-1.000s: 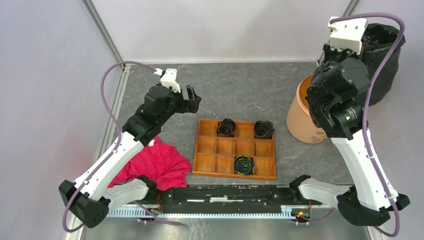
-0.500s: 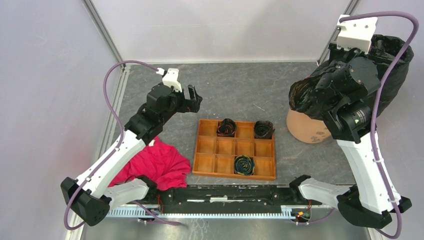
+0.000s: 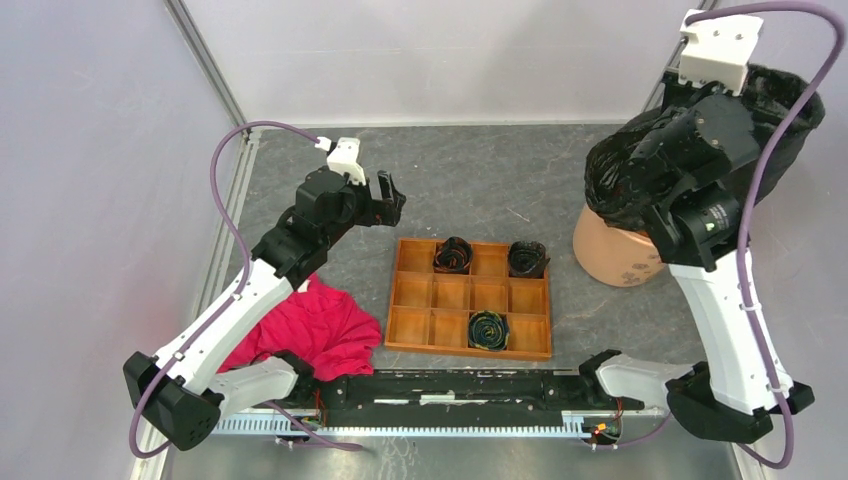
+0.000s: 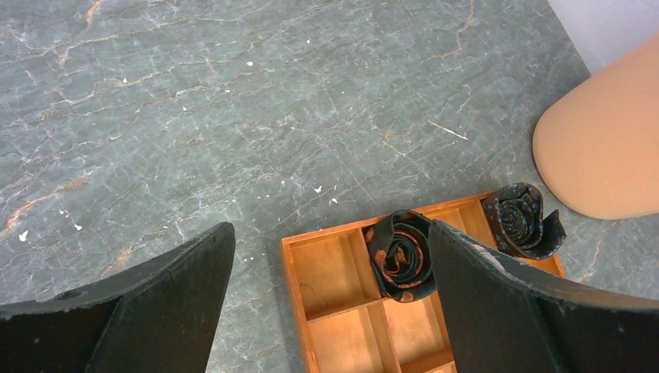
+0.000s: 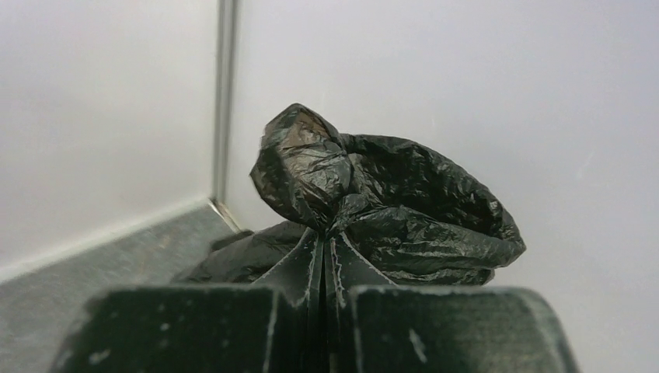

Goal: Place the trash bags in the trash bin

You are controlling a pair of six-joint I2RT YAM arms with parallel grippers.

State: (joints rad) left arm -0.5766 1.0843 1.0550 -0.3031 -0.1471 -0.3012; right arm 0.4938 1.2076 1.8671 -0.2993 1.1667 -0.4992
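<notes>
Raised higher, the trash bag (image 3: 615, 190) hangs over the trash bin (image 3: 605, 257).

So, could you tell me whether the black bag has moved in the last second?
Yes. The black bag has come left, towards the wooden tray, and now covers the mouth of the orange bin, which was open before.

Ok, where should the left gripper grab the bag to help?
Probably the wrinkled fold of the bag hanging over the bin's left side, coming in from the left. That loose, thin film faces the open left gripper; the right gripper pinches another fold.
</notes>
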